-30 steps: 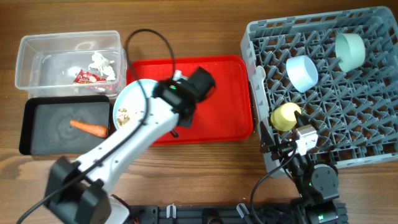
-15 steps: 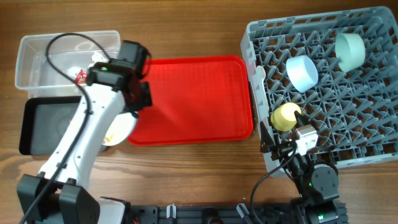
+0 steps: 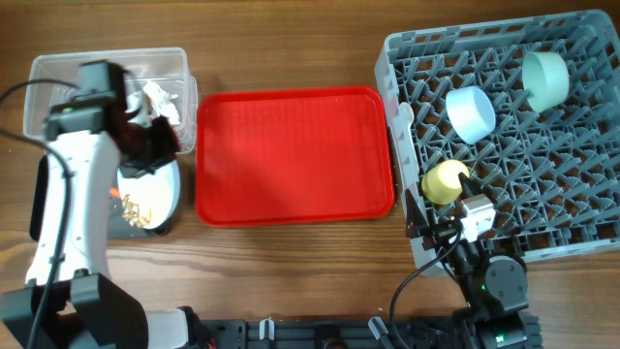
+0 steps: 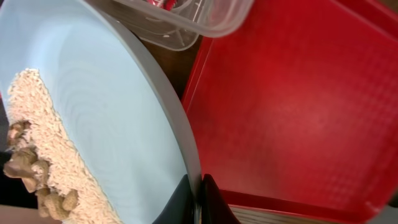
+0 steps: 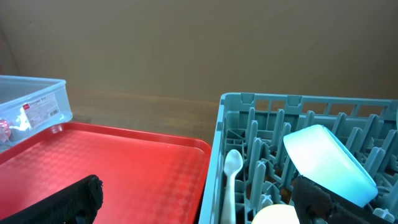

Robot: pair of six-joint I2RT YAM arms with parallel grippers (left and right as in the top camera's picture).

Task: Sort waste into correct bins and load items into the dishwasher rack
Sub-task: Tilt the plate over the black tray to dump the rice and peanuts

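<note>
- Left claw (image 4: 198,199) clenches the rim of the pale blue plate (image 4: 112,106), tilted over the black tray (image 3: 114,225).
- Rice and nut scraps (image 4: 43,162) lie on it; I judge a steeper tip comes next.
- Right claw (image 5: 193,211) hangs released by the dishwasher rack (image 3: 581,145).

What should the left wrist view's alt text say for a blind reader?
The left end effector pinches the rim of a pale blue plate with rice and nut scraps heaped along its left side. A flat red tray fills the right, a clear tub corner the top.
</note>
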